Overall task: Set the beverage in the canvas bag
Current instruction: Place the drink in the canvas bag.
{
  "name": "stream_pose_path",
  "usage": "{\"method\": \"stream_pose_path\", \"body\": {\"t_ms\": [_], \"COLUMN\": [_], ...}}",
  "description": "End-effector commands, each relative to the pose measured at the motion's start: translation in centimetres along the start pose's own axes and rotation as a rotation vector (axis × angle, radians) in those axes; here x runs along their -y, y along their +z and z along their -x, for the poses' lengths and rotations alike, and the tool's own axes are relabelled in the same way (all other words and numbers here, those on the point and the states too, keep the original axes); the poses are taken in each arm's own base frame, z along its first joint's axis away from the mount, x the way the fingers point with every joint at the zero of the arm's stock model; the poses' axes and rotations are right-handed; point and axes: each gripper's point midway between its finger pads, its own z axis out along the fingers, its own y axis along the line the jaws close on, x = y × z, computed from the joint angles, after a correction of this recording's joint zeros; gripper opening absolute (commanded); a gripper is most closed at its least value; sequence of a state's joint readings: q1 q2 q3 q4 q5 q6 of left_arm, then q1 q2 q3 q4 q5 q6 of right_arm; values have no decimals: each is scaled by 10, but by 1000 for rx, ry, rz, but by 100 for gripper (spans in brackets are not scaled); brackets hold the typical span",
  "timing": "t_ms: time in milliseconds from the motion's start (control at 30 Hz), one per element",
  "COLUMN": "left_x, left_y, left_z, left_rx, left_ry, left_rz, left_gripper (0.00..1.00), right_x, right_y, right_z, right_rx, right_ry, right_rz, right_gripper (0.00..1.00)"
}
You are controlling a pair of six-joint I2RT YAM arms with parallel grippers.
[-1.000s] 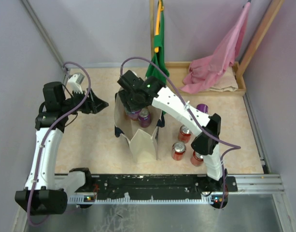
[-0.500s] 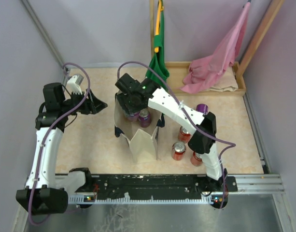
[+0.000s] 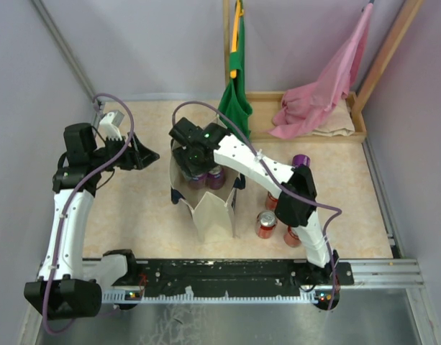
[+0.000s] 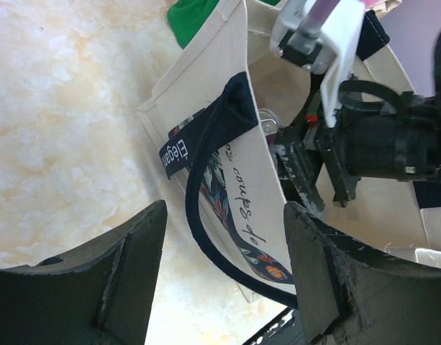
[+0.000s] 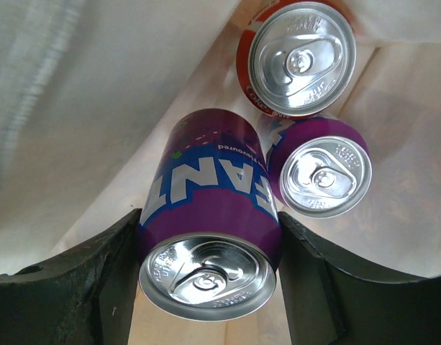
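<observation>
My right gripper is clamped on the purple can, down inside the bag and above two other cans standing there. Left gripper hangs beside the bag, jaws apart and empty.

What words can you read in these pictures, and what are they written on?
"ANT": big white letters, part of a longer word, on the purple can in the right gripper.
"Elegan", cut off: on the navy strap of the canvas bag.
Cursive print on the bag's side: only "de" is clear.
Small print on the cans: only "flavoured", on the purple can in the right gripper, is readable.
</observation>
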State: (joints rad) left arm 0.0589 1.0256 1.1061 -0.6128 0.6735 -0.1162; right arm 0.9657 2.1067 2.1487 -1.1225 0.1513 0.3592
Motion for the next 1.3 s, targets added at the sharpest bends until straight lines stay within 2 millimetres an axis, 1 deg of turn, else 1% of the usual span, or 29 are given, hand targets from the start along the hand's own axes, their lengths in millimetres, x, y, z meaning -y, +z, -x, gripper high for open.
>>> {"method": "stream_pose_path", "body": {"t_ms": [0,333,500,600,767,967,1067,1267], "left_x": [-3,-4,-4,-4,-4,-4,-3,-3], "left_y": [1,3,4,4,4,4,5,5], "left_z": [3,2,3,2,1,4,5,7], "left_rx": [15,11,15,16,15,19,19,19], "left_ry": [8,7,10,11,12,18,21,20], "left_rz": [0,-5,-5,-7,-13,-16,-21,-24], "left_gripper": [72,72,72,72,72,72,72,72], "right_x": [-11,-12,-10,-9,-6,-2,-3,0], "right_y": [0,17,24,25,22,11,7,2], "right_z": [19,21,14,10,7,16,17,9], "right_rx": [79,72,41,24,7,46,41,4], "right_ry": [-13,-27,-38,-42,-42,-36,-33,-32], "right_rz": [43,37,25,23,12,5,6,0], "right_gripper": [0,0,0,0,0,0,0,0]}}
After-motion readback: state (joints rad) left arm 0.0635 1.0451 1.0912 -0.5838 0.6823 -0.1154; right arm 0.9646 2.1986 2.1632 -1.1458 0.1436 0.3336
